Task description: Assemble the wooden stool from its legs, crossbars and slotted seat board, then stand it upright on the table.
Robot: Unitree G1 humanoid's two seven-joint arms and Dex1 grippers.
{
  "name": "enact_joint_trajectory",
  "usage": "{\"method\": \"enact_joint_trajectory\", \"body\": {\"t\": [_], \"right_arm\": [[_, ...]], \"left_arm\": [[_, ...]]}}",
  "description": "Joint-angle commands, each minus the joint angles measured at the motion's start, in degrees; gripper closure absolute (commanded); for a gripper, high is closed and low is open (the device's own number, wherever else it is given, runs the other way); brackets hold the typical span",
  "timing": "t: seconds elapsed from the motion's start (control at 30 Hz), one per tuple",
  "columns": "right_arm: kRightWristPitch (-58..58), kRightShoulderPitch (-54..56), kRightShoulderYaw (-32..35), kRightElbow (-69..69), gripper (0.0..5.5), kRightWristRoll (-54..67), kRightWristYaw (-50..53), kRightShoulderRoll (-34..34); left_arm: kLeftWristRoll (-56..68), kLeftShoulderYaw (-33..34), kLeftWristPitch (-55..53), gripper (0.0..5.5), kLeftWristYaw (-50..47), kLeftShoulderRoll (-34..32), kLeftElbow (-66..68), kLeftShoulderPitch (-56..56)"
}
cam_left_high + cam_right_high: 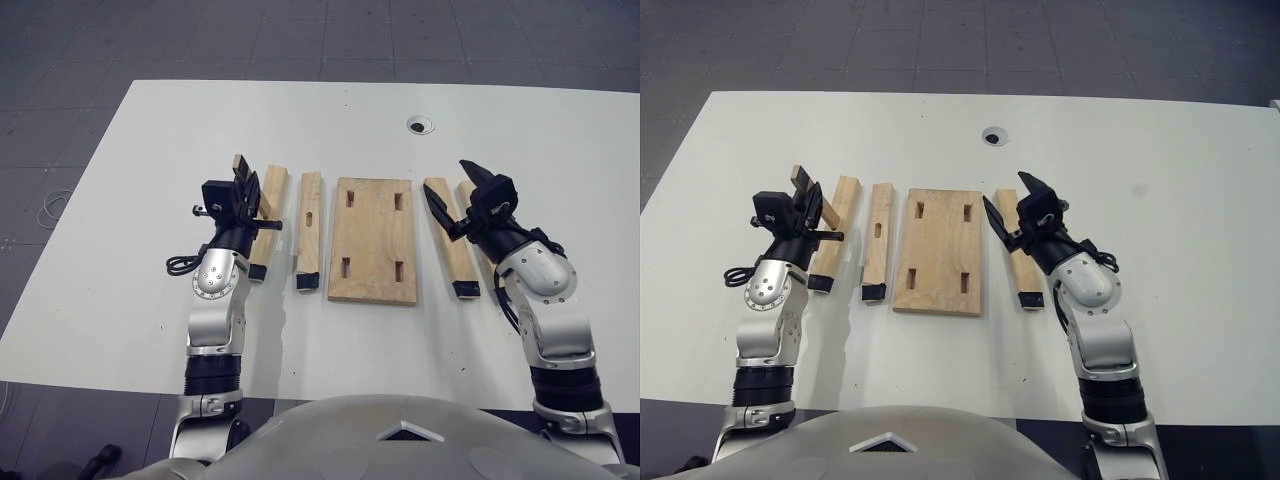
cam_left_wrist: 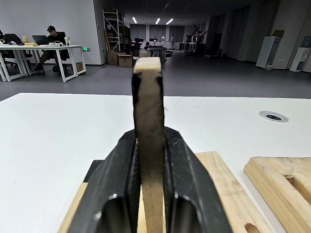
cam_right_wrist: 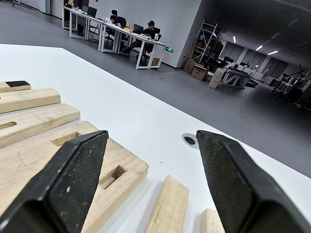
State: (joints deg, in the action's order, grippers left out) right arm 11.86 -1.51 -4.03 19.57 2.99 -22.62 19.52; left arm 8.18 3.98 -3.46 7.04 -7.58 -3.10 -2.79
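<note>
The left claw (image 1: 245, 188) clamps a thin crossbar (image 2: 148, 97) on end above the legs (image 1: 309, 225) nearer the counter's (image 1: 150, 200) left edge — probably readied for slotting — while the right claw (image 1: 445, 174) hangs open beside the mid-counter seat board (image 1: 373, 240).

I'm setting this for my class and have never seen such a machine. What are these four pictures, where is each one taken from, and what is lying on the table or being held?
This is a humanoid robot with two arms, each ending in a two-fingered end effector. Two pictures come from cameras in its head, looking down over the arms. The other two come from a camera on each wrist. On the white table lies the slotted seat board, with the left-hand bars on one side and the right-hand bars on the other. The left end effector is shut on a thin wooden strip. The right end effector is open and holds nothing, above the right-hand bars.
</note>
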Motion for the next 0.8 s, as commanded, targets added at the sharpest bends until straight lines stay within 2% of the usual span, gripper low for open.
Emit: {"method": "enact_joint_trajectory", "body": {"t": [0.03, 0.33, 0.8], "right_arm": [[0.80, 0.60, 0.18, -0.11, 2.16, 0.05, -0.21, 0.37], [0.86, 1.07, 0.10, -0.26, 2.16, 0.08, -0.29, 0.31], [1.26, 2.17, -0.18, -0.60, 2.16, 0.05, -0.20, -0.07]], "left_arm": [[-1.56, 0.31, -1.15, 5.08, -0.09, -0.38, 5.00, -7.00], [-0.80, -0.02, 1.06, 5.08, 1.15, -0.55, 4.37, -5.72], [-0.56, 1.37, 4.01, 5.08, 1.72, -1.39, 11.20, 2.99]]}}
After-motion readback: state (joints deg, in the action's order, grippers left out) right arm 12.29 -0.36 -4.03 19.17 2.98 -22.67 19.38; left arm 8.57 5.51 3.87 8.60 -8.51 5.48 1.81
